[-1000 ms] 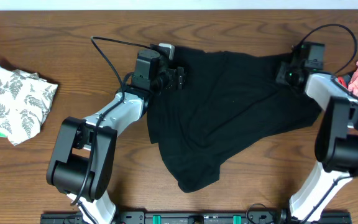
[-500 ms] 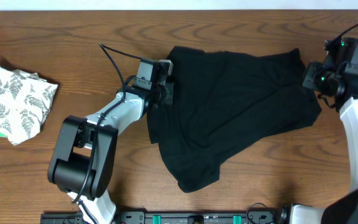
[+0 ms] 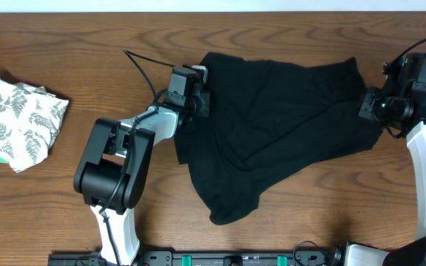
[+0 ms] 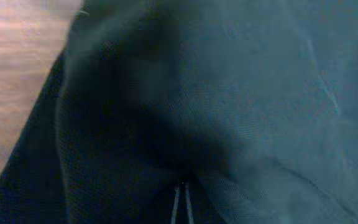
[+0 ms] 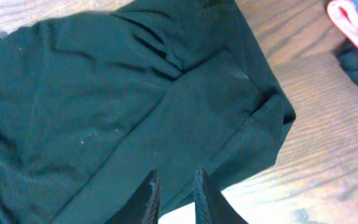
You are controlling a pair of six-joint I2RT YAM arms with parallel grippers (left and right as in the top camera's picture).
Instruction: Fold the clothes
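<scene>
The left gripper (image 3: 200, 100) is clamped shut on the edge of the black garment (image 3: 272, 133), fine-woven cloth bunching into folds at its tips. The right gripper (image 5: 174, 180) holds its fingers a little apart over the opposite hem; whether they pinch cloth I cannot tell. Between the two the garment lies limp and creased. Under it is a brown wood-grain table (image 3: 65, 199). Well beyond the left jaws sits a crumpled fern-print cloth (image 3: 17, 118); near the right ones, a pink piece (image 5: 353, 28).
</scene>
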